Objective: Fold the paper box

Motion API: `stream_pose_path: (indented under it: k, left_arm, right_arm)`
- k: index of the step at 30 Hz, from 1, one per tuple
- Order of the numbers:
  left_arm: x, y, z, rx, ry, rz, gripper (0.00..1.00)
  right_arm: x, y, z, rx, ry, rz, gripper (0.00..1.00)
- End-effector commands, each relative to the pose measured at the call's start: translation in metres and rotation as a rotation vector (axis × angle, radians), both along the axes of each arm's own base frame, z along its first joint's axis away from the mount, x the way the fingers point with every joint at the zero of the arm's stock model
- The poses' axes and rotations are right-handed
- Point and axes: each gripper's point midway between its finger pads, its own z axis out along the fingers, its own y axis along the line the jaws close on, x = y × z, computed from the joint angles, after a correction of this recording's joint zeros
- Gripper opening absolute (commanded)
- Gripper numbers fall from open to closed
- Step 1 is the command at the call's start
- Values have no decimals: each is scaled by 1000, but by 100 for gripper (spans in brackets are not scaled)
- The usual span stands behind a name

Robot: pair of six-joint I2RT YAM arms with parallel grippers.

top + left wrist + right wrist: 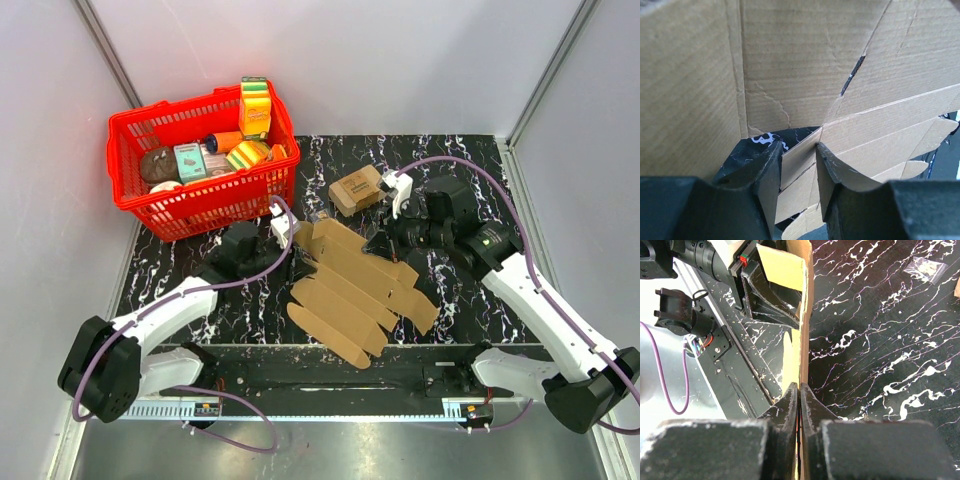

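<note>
Your paper box point(350, 290), a plain brown die-cut sheet, is unfolded over the middle of the black marbled table point(480, 160). Its far edge is lifted between the two arms and its near flaps hang in the air toward the bases.

Your left gripper point(797, 155) meets the sheet's far left corner. Its fingers point(771, 165) stand narrow on either side of a small cardboard flap, and the larger panels rise steeply in front of the wrist camera. Those pads are only bracketing the flap, not yet pinching it.

Your right gripper point(799, 390) is at the sheet's far right side. Its fingers point(790, 405) are pressed together on the thin edge of an upright panel, which runs straight up out of the jaws.

Behind the sheet, a small printed cardboard box point(355, 190) sits apart near the right arm. A red basket point(200, 205) of groceries stands at the table's far left corner.
</note>
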Motion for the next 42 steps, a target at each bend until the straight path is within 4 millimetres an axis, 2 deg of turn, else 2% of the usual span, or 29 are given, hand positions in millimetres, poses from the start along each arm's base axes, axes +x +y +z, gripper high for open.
stream_pose_path:
  k: [1,4,11,16,19,25,34,42]
  left_arm:
    - [3,-2,18,-48,-50,-4,36]
    - [5,0,18,-45,-44,26,31]
    - [12,6,21,-33,-56,128,31]
    - [11,-2,24,-23,-72,180,31]
    - [9,-11,21,7,-80,202,31]
    - [12,-15,10,90,-88,296,31]
    - [27,-5,15,183,-136,571,31]
    - [30,-20,25,197,-157,672,33]
  right_arm:
    - [-3,5,27,62,-61,17,9]
    - [-2,6,28,66,-59,13,9]
    - [0,9,27,87,-42,0,9]
    - [2,13,26,106,-17,-3,9]
    - [4,14,26,112,-13,-12,9]
    - [5,14,25,117,-5,-24,9]
    - [5,17,23,138,14,-31,8]
    - [6,18,18,139,32,-37,8]
